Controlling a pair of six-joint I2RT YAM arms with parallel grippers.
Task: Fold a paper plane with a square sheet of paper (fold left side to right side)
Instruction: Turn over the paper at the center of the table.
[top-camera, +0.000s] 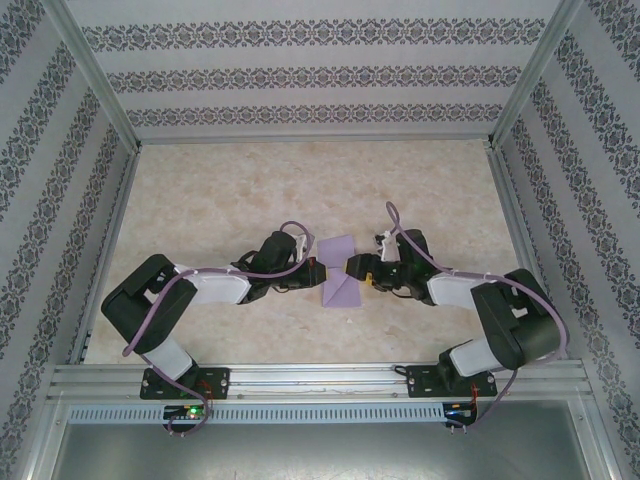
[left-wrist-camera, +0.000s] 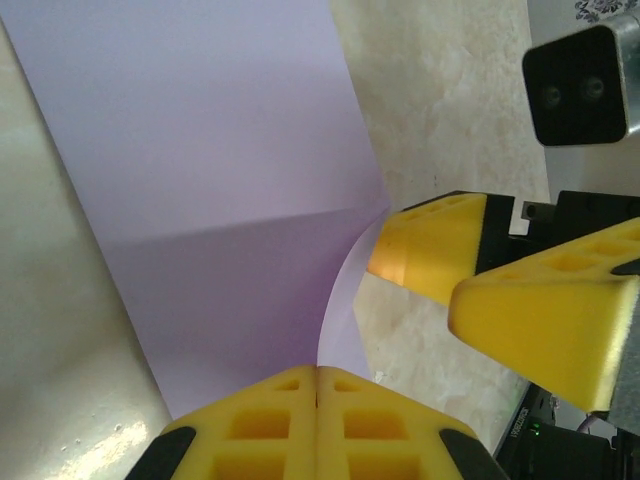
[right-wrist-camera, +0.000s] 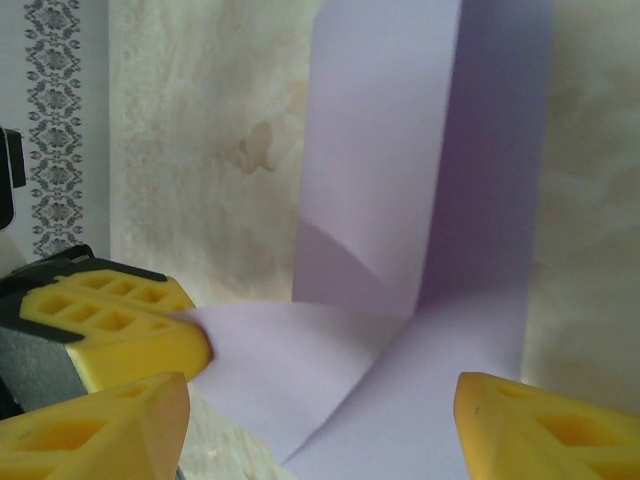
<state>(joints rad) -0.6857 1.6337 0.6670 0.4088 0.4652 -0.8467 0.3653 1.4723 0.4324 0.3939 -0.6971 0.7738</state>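
While the left claw (left-wrist-camera: 317, 375) pinches the paper (left-wrist-camera: 200, 150), the right claw (right-wrist-camera: 320, 400) gapes.

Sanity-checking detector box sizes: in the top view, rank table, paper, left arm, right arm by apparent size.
1. The table.
2. The left arm and right arm: they look alike, so not ranked.
3. The paper, clearly smallest.

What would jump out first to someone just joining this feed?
The lavender square sheet of paper at the middle of the tabletop stands out, creased and partly curled up off the surface. The left gripper pinches its edge with jaws shut. The right gripper faces it from the other side of the sheet, jaws open.
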